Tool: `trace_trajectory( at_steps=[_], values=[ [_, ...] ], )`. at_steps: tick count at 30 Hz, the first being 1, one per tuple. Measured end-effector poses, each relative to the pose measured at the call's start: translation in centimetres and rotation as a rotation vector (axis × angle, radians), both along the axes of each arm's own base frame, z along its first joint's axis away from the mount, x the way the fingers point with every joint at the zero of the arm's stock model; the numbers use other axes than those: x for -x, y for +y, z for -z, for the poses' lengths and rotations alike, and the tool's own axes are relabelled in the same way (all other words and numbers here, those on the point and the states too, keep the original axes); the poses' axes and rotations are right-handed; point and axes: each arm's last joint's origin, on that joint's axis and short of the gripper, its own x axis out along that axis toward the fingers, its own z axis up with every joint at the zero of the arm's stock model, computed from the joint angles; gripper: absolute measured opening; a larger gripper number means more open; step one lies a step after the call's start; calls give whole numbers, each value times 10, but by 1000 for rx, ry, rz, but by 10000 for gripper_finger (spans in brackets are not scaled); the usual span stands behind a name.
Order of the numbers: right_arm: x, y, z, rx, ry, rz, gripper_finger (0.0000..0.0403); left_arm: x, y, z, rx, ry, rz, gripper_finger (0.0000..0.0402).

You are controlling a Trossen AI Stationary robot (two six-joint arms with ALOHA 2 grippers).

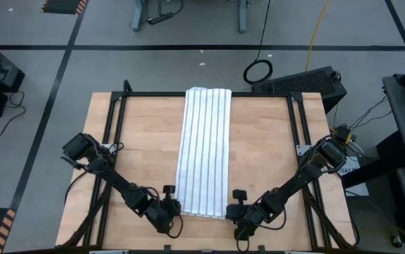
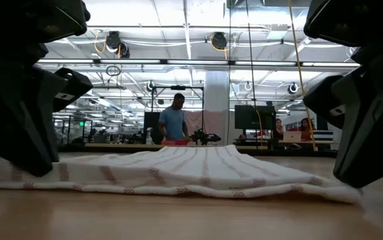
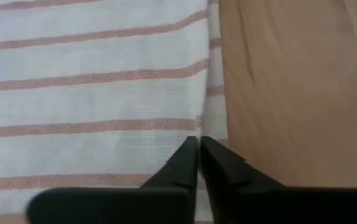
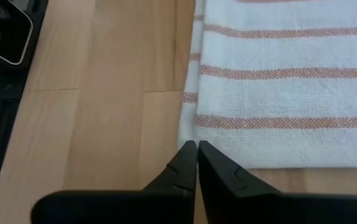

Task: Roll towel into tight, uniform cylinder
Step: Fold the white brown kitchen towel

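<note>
White striped towel [image 1: 204,150] flat, left gripper [image 3: 198,144] and right gripper [image 4: 197,147] closed at near corners

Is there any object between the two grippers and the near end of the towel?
Nothing visible. The left gripper and right gripper, both shut, sit right at the near corners of the towel, with only bare table around.

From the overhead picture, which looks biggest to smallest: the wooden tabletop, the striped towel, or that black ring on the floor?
1. The wooden tabletop, by far the largest.
2. The towel, a long strip lying down the table's middle.
3. The black ring, smallest; it lies on the floor, farther from the camera, so it may look a little smaller than it is.
</note>
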Motion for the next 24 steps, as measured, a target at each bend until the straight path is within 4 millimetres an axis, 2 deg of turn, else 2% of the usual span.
trace_trajectory(
  at_steps=[2,7,15,19,24],
  values=[
    [-1,1,-2,-4,-5,-1,3,0,0,0,2,1,-1,7],
    [-4,3,-6,-17,-13,-4,2,0,0,-8,32,-11,-27,6],
    [-4,6,-8,-147,23,80,8,3,-15,-23,23,-22,-17,3],
    [-4,8,-8,-262,81,115,38,2,-21,-29,21,-54,-15,3],
    [-4,8,-8,-295,88,155,108,2,-23,-31,17,-59,-7,2]
  ],
)
